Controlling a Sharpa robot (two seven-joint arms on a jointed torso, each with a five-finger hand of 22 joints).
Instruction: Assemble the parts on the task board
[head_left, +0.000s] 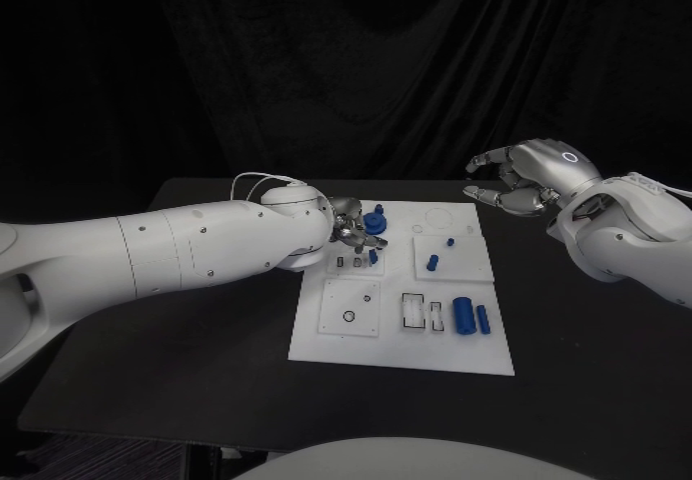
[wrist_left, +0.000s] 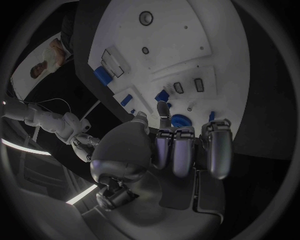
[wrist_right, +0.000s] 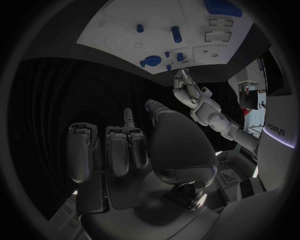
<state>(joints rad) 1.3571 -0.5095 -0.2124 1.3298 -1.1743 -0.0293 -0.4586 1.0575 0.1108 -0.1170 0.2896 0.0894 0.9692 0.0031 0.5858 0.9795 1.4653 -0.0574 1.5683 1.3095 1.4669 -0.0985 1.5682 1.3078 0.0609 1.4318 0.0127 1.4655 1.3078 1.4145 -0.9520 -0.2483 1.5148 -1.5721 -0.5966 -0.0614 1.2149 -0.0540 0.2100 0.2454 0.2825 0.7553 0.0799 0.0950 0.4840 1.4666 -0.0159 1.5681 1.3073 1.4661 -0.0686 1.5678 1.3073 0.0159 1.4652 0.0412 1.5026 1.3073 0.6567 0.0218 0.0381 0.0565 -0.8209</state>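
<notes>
Task board (head_left: 325, 340) holds blue parts (head_left: 463, 314); left hand (head_left: 346, 226) at far edge.

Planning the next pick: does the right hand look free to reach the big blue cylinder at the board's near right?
Probably yes. The right hand hovers empty past the board's far right corner, the big blue cylinder lies uncovered, and the left hand works farther off.

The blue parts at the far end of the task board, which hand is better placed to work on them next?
Probably the left hand: it is at the blue parts on the task board. The right hand hangs off the board's far right corner, holding nothing.
</notes>
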